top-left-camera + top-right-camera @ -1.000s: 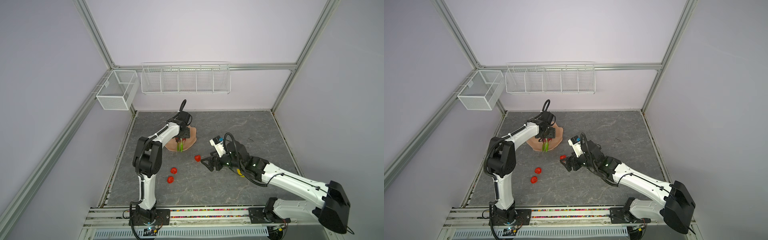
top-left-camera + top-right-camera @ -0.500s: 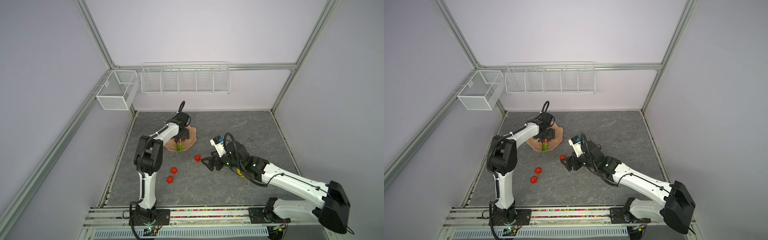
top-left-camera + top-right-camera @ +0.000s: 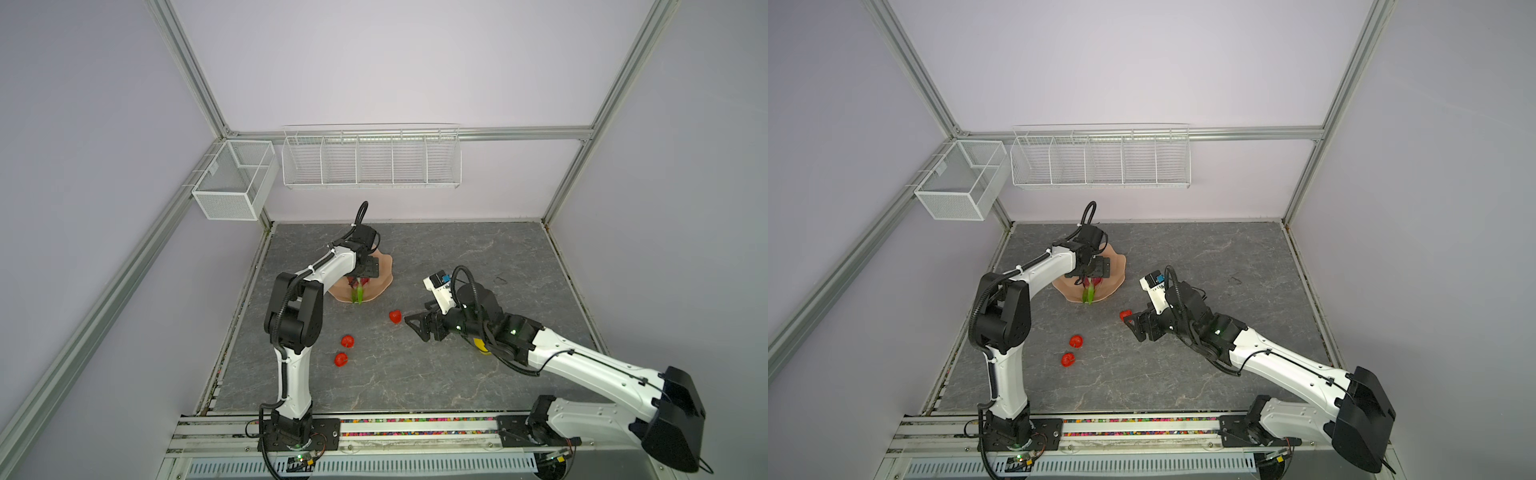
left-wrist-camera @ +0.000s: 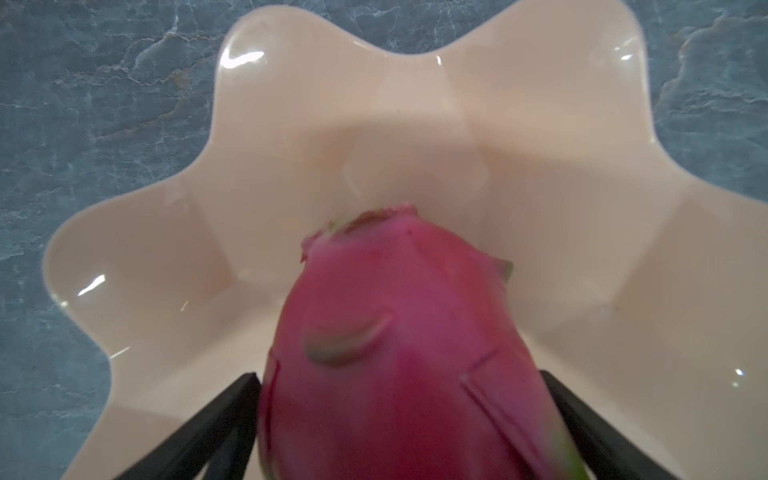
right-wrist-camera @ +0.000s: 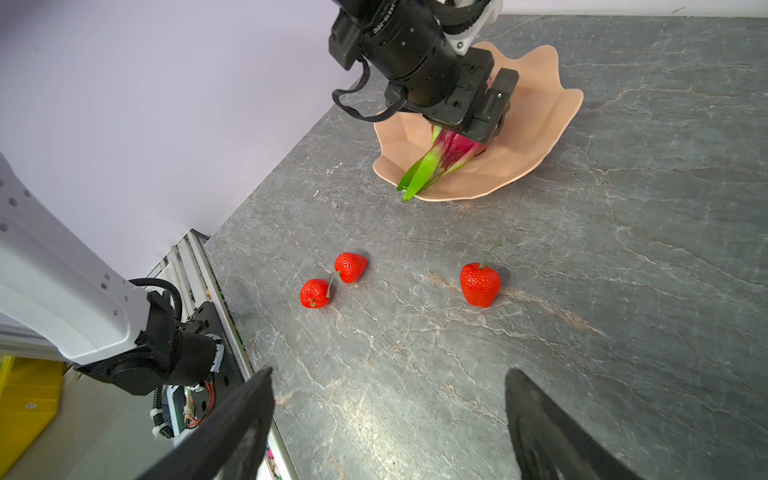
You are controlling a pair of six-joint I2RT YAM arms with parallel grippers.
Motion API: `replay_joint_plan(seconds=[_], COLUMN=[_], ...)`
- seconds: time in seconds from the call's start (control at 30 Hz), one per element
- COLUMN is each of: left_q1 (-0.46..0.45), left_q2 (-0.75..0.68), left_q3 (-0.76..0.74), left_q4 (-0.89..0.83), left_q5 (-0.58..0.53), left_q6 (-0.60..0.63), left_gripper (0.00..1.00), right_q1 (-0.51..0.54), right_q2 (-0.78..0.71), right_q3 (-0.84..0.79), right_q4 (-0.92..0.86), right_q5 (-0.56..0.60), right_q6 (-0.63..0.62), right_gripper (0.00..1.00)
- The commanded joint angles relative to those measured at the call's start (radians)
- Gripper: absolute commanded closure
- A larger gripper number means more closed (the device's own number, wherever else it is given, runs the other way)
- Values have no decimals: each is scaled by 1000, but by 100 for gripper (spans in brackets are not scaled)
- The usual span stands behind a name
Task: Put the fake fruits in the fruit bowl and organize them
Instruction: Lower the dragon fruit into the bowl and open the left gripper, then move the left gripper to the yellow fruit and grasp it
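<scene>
The left gripper [image 4: 399, 376] has its jaws spread wide on either side of the dragon fruit [image 4: 395, 324]; whether they grip it I cannot tell. The fruit lies in the bowl [image 4: 582, 166], green tips reaching the rim. The right gripper [image 5: 388, 374] is wide open and empty above the table [image 5: 623, 291], near one strawberry [image 5: 480, 284]; two more strawberries [image 5: 350, 267] [image 5: 315, 293] lie together beyond

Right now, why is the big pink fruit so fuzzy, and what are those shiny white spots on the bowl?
Left wrist view: the dragon fruit sits very near the lens, so it looks soft; the white spots on the bowl are glare from lights. Right wrist view: the strawberries look sharp.
</scene>
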Motion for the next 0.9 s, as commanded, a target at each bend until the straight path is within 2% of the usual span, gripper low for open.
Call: replay_joint_plan(seconds=[0.0,0.23,0.4,0.53,0.63,0.73,0.87], left_q1=[7,-6,-74,-187,-309,-433,-589], left_q2=[-81,-173,-234,-263,-273,-249,-159], left_q3=[-8,-58,-97,-114,-136,-144,-96], left_q4=[17,30,32,34,73,127,201], left_q5=[-9,14,22,12,16,42,75], left_q6=[8,9,-11,-60,-94,-162,-236], left_gripper=[1,1,1,1,1,1,1], right_q1=[7,-3,-57,-166,-245,-318,-341], right_q2=[-23,-61,-93,-184,-312,-479,-731], right_q3=[-24,-79,-135,-187,-242,-304,-365], right_q4=[-19,-9,-47,-139,-261,-417,-616], right_q5=[18,51,53,46,117,166,215], right_q6=[-16,20,36,68,110,163,241], right_gripper=[12,12,11,11,11,11,11])
